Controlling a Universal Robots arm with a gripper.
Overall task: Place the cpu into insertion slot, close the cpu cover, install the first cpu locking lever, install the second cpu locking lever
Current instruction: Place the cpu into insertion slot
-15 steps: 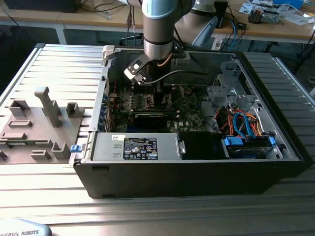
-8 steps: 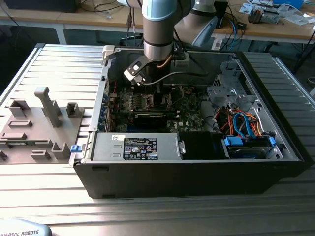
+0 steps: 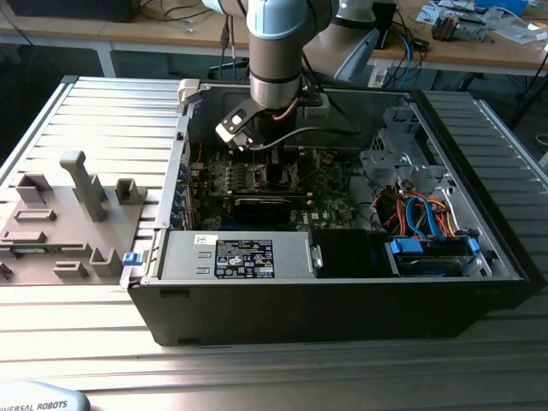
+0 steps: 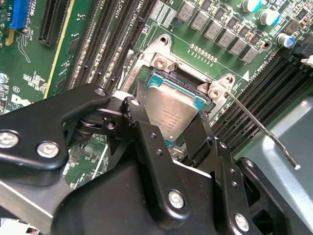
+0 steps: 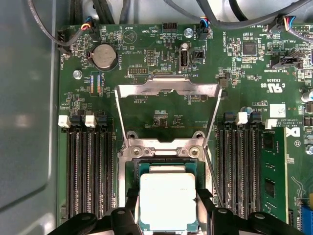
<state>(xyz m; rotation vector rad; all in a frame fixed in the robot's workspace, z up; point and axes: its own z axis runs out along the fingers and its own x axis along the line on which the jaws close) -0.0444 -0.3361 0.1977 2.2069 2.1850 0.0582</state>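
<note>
The cpu, a small square chip with a silver-grey top, sits between the black fingers of my gripper, which is shut on its two opposite edges. It hangs directly over the insertion slot, level with the slot's silver rim. In the second wrist view the cpu is slightly tilted over the insertion slot, with my gripper around it. The cpu cover is swung open and stands up above the green board. One wire locking lever sticks out, unlatched. In the exterior view my gripper is deep inside the computer case.
Long black memory slots flank the socket on both sides. A coin battery lies beyond the open cover. The case holds a power supply and orange and blue cables. A grey fixture tray lies at the exterior view's left.
</note>
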